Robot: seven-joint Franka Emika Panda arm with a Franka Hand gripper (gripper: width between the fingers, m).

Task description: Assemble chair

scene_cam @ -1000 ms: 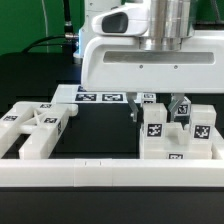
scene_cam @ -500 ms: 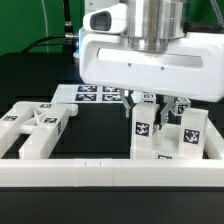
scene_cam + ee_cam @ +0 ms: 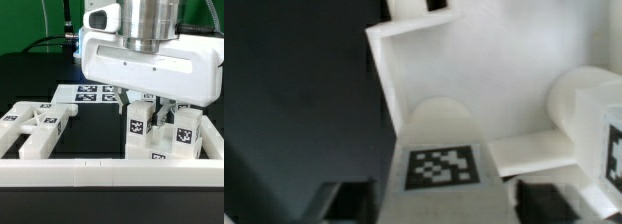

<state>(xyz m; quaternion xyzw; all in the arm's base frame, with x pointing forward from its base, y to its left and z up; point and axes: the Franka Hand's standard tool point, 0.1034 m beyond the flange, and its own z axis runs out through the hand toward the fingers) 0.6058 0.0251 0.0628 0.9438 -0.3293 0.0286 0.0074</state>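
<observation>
My gripper [image 3: 150, 106] hangs from the big white hand at the exterior view's right, over a white chair part [image 3: 160, 135] with tagged upright posts. In the wrist view my gripper [image 3: 446, 205] has a dark finger on each side of a narrow white tagged piece [image 3: 441, 150] of that part, and both fingers [image 3: 349, 200] lie against it. The jaws are shut on the part. Its underside is hidden behind the front wall. A second white chair part [image 3: 35, 125] with crossed bars and tags lies at the exterior view's left.
A low white wall [image 3: 100, 176] runs along the front and up the right side. The marker board [image 3: 92, 92] lies flat at the back, behind the hand. The table top is black.
My gripper has moved toward the exterior view's left with the chair part in it. The part has shifted left with it and now sits turned. The left part has not moved.
</observation>
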